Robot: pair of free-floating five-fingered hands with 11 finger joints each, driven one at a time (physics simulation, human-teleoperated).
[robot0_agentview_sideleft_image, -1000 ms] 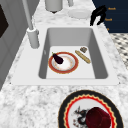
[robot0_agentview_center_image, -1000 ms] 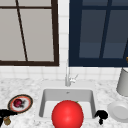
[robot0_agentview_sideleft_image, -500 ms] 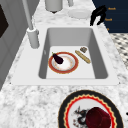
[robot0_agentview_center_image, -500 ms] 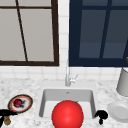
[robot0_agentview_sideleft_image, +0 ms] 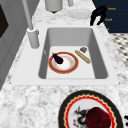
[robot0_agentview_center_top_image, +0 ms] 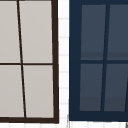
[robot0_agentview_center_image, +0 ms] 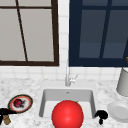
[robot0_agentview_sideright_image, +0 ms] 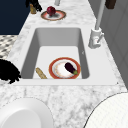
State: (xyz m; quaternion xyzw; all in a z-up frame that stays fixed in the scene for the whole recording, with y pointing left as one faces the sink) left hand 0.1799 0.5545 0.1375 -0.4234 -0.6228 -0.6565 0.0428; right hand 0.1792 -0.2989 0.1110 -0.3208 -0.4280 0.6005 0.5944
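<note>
My left hand (robot0_agentview_center_image: pixel 5 112) hovers at the counter's front left, right over a small brown object (robot0_agentview_center_image: pixel 7 120); whether it grips that object I cannot tell. The same hand (robot0_agentview_sideright_image: pixel 33 3) appears at the far end in the right side view. My right hand (robot0_agentview_center_image: pixel 101 115) hangs over the sink's front right corner with drooping, relaxed fingers and nothing in it, also seen in the left side view (robot0_agentview_sideleft_image: pixel 98 15). In the basin lies a red-rimmed plate (robot0_agentview_sideleft_image: pixel 72 66) bearing a dark eggplant (robot0_agentview_sideleft_image: pixel 58 58), with a tan stick (robot0_agentview_sideleft_image: pixel 83 57) beside it.
A large red round shape (robot0_agentview_center_image: pixel 67 114) covers the sink's front. A patterned plate (robot0_agentview_center_image: pixel 25 100) with a dark red fruit (robot0_agentview_center_image: pixel 18 103) sits left of the sink (robot0_agentview_sideleft_image: pixel 100 57). A white plate (robot0_agentview_center_image: pixel 119 111) and a grey pot (robot0_agentview_center_image: pixel 123 82) stand right. The faucet (robot0_agentview_center_image: pixel 67 77) rises behind.
</note>
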